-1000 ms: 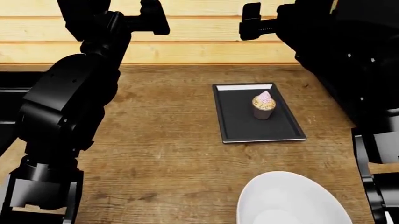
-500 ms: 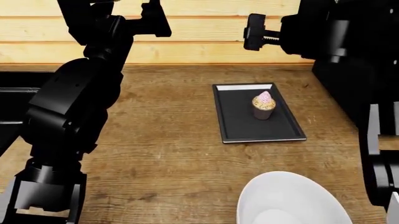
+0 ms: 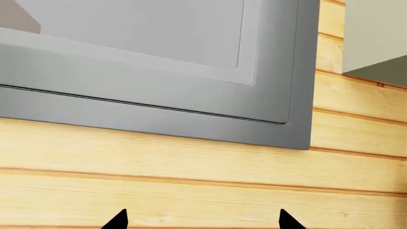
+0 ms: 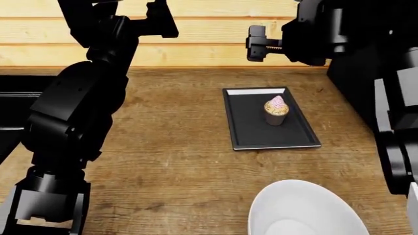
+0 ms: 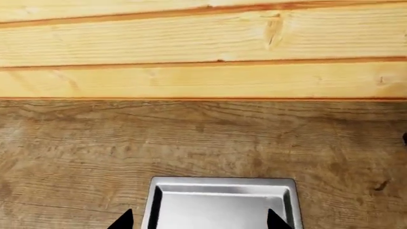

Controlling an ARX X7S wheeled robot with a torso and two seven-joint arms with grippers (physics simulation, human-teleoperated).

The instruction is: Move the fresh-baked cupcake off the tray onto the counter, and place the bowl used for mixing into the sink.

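So here's where we're at: the cupcake (image 4: pixel 276 112) is sitting upright on the tray (image 4: pixel 251 133), toward the far right part of it, pink frosting on top and dark wrapper below. The tray lies flat on the wooden bench (image 4: pixel 176 161), roughly mid-right in the head view, long side running away from us. The bowl (image 4: pixel 304 210) is on the bench at the near edge of that view, closer to us than the tray and well apart from it, partly cut off by the frame.

Our right gripper (image 4: pixel 256 43) is up in the air beyond the tray's far end, in front of the plank wall (image 4: pixel 209 34), not touching anything. In the right wrist view we see its two fingertips (image 5: pixel 122 221) spread apart, with the tray's far rim (image 5: pixel 222 180) sitting between them lower down, so it's apart and empty.

Our left gripper (image 4: pixel 163 19) is raised high on the left, also clear of everything. The left wrist view shows its two tips (image 3: pixel 117 220) spread wide, pointing at the plank wall and a grey framed panel (image 3: pixel 159 71).

A dark strip at the far left edge of the head view could be the sink (image 4: pixel 13 98), but our left arm hides most of it.
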